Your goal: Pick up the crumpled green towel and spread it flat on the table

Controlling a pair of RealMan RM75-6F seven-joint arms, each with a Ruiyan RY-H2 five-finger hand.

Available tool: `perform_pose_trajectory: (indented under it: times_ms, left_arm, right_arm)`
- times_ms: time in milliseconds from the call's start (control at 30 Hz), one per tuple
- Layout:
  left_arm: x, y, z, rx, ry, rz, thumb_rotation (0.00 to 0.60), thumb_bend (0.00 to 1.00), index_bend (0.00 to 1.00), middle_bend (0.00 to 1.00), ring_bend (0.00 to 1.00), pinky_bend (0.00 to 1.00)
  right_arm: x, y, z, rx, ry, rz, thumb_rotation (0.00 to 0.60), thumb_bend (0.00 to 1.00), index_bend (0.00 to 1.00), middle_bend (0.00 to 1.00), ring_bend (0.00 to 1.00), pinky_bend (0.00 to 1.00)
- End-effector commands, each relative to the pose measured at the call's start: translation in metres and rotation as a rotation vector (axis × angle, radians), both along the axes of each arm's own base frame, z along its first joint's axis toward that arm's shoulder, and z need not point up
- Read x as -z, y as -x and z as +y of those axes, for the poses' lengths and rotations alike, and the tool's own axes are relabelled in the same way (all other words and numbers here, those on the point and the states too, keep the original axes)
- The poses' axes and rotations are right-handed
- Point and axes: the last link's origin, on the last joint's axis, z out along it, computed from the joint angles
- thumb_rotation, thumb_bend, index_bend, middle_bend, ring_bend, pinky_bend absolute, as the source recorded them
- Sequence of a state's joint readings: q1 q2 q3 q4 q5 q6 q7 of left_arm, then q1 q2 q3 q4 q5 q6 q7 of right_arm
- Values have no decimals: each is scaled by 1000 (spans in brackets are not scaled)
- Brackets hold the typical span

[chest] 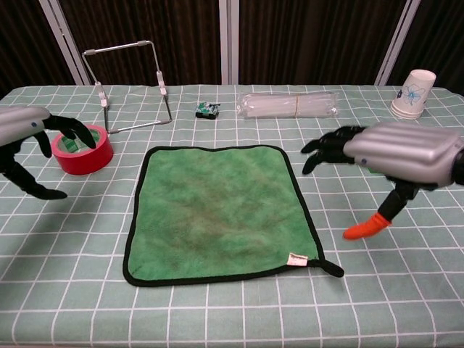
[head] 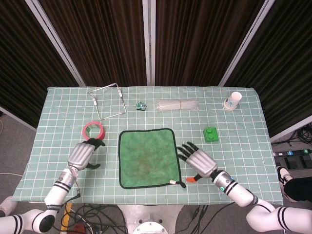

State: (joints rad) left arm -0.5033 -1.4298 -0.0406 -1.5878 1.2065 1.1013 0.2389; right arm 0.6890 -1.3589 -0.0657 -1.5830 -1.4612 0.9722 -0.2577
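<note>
Green towel with black edging [head: 148, 157] lies flat, fully spread at the table's front centre, small white tag at its front right corner. Left hand [head: 83, 156] hovers off the towel's left edge beside the red tape roll [head: 93, 130], fingers loosely spread, holding nothing. Right hand [head: 200, 161] is just right of the towel, fingers splayed, empty, orange thumb tip pointing down

A red tape roll [head: 93, 130] sits just beyond the left hand [head: 82, 156], a wire stand [head: 108, 101] farther back. A green block [head: 211, 134] lies just past the right hand [head: 201, 162], with a paper cup [head: 233, 101] well beyond it.
</note>
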Motion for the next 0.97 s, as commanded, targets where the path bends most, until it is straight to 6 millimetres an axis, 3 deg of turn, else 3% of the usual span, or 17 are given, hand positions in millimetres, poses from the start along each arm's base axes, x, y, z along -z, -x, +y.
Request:
perform_pose_trajectory:
  times_ms: [33,100,267,433,700,967]
  left_arm:
    - [-26,23,7,-84,-167,-1,600,42,266,244,189,348]
    - [-40,36,8,-124,-243,13,600,50,266,243,189,347]
    - [-71,66,3,-180,-372,91,600,52,266,243,188,340]
    - [-98,87,-21,-222,-442,120,600,52,266,225,188,329]
    - [-104,82,-71,-204,-495,97,600,52,266,219,185,326]
    - [-103,75,-89,-171,-441,147,600,53,266,219,185,322]
  right_arm:
    - [-46,19,-19,108,239,-66,552,27,156,79,0,6]
    - [-63,32,-21,154,322,-78,596,36,128,84,0,19]
    - [-99,65,-14,259,460,-111,598,40,25,59,0,0]
    - [-127,94,9,317,563,-135,596,48,0,16,0,0]
    - [-149,123,62,447,630,-214,551,52,0,10,0,0]
    - [-162,133,89,511,639,-259,516,55,0,10,0,0]
